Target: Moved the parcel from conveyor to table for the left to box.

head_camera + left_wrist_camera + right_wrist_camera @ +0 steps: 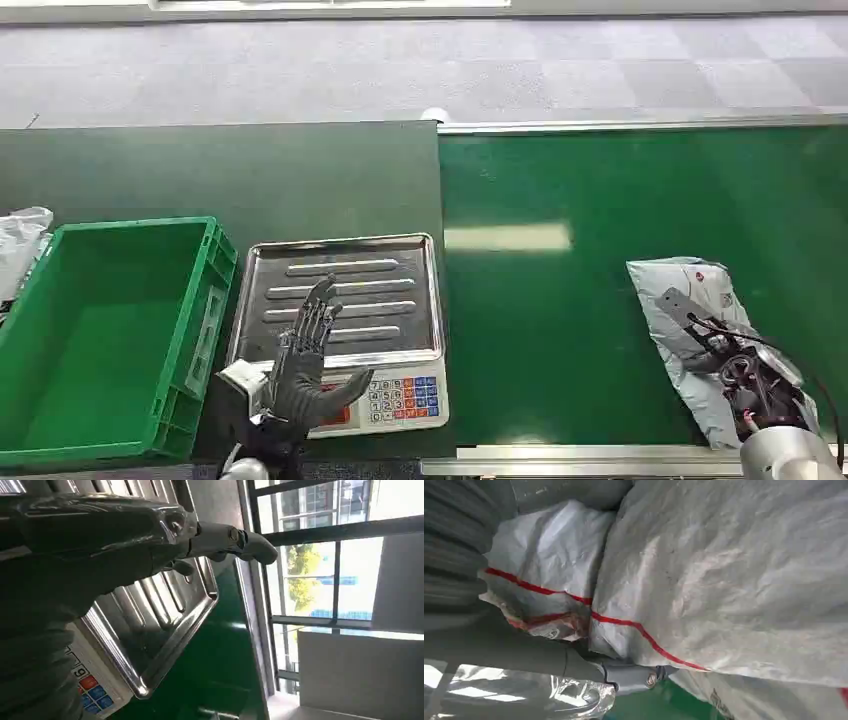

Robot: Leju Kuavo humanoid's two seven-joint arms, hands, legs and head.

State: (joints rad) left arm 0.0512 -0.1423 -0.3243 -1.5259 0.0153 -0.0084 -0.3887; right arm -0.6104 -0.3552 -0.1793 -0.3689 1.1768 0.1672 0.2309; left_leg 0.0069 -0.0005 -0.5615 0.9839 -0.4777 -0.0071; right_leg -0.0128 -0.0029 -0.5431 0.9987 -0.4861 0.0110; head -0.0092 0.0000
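Lower right of head view: right hand (735, 375) on grey poly-bag parcel (700, 330), lying on green conveyor (560, 300); fingers seem pressed into crumpled bag, firm grasp not confirmable. Lower centre: left hand (305, 360) released, fingers spread above scale tray (400, 275). Left: green crate (190, 300) on table (200, 170). Parcel looks soft, light, slippery; take bunched film near edge. Contents hidden.

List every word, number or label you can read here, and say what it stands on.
"6": a white key on the scale's keypad, left wrist view.
Other keypad digits: too small to read surely.
Dark print on the grey parcel: cut off, unreadable.
Red mark on the parcel: too small.
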